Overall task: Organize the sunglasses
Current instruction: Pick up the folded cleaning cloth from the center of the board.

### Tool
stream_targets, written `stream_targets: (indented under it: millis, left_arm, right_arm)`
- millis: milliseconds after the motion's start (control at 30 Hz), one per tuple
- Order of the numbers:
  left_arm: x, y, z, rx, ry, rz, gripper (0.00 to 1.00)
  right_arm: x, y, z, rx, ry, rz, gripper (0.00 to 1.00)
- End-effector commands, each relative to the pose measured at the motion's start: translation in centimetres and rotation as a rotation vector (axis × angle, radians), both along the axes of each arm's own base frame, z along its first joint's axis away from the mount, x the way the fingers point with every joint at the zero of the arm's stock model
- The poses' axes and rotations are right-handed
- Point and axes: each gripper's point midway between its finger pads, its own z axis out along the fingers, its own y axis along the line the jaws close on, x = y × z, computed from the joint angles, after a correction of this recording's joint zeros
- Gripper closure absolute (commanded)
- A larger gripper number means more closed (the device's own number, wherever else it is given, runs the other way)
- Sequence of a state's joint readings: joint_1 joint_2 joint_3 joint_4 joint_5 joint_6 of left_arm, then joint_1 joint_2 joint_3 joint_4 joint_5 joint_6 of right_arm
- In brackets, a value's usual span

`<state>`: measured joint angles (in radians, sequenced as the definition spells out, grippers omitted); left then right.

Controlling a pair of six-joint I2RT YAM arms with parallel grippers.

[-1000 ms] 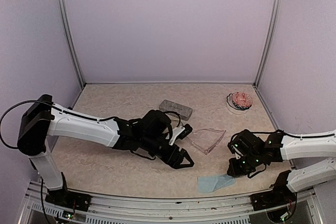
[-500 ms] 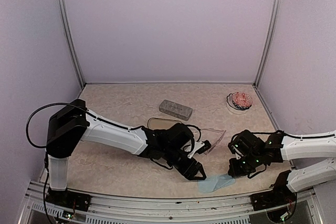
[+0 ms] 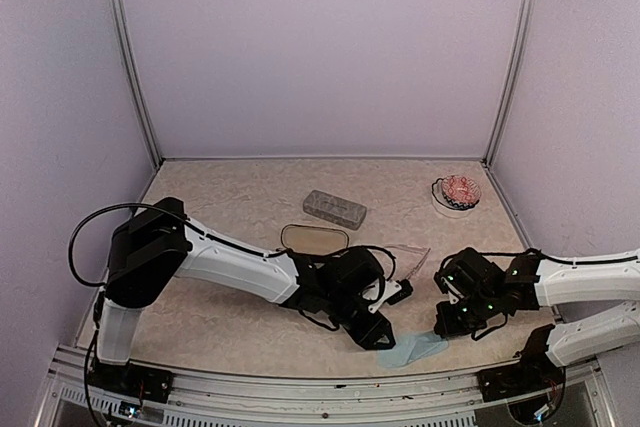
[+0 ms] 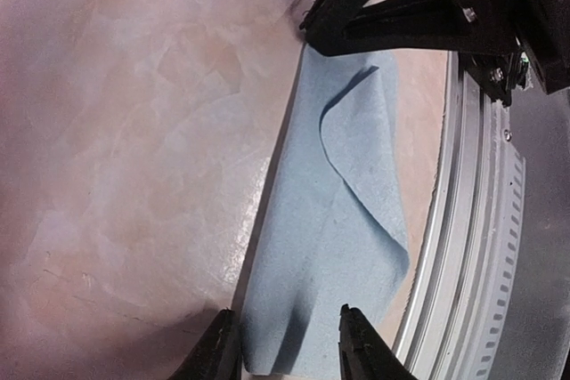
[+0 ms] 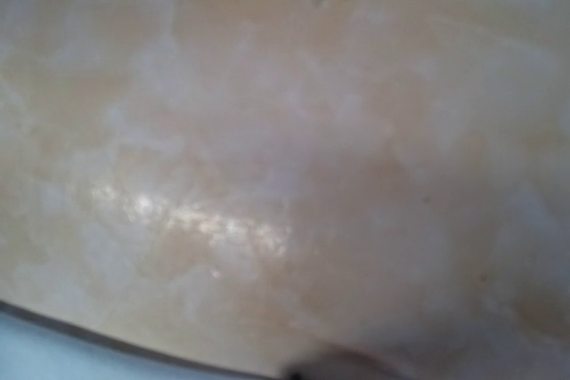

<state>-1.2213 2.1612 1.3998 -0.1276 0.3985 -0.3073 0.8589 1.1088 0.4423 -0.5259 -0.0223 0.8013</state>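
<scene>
Top external view: the left arm's base stands at the near-left corner of the table, and the arm extends right along the near half to the centre. A dark-rimmed beige oval glasses case lies just beyond the forearm, with a grey rectangular case farther back, apart from it. The left gripper points down at the left end of a blue cloth that lies flat at the near edge. The left wrist view shows its fingers partly open, one on each side of the cloth's end; the cloth lies slack between them and is not clamped. The clear, pale-pinkish sunglasses rest on the table just beyond the left wrist, which partly hides them, and to the left of the right arm; neither gripper touches them. The right gripper is low over the table at the right end of the cloth, its fingers closed together. Whether it pinches the cloth cannot be determined, because the right wrist view shows only blurred tabletop. A small round dish with a reddish patterned filling sits at the far right, well apart from both grippers.
</scene>
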Motion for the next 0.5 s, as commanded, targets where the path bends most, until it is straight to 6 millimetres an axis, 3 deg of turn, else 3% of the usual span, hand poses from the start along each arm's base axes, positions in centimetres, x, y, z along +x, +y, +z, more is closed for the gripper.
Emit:
stream_targets:
  millis: [0, 133, 267, 467]
  left_arm:
    - [-0.9, 1.1, -3.3, 0.096, 0.004, -0.017, 0.65]
    - [-1.1, 1.2, -3.7, 0.102, 0.011, -0.022, 0.77]
    - [-1.0, 1.1, -3.6, 0.097, 0.003, -0.021, 0.98]
    - [0.2, 1.5, -2.1, 0.079, -0.057, 0.028, 1.00]
  right_arm:
    - [-0.4, -0.3, -0.4, -0.007, 0.004, 0.009, 0.99]
    - [-0.3, -0.2, -0.3, -0.006, 0.002, 0.012, 1.00]
    - [-0.1, 0.3, 0.2, 0.013, -0.012, 0.022, 1.00]
    - [0.6, 1.9, 1.9, 0.070, -0.075, 0.064, 1.00]
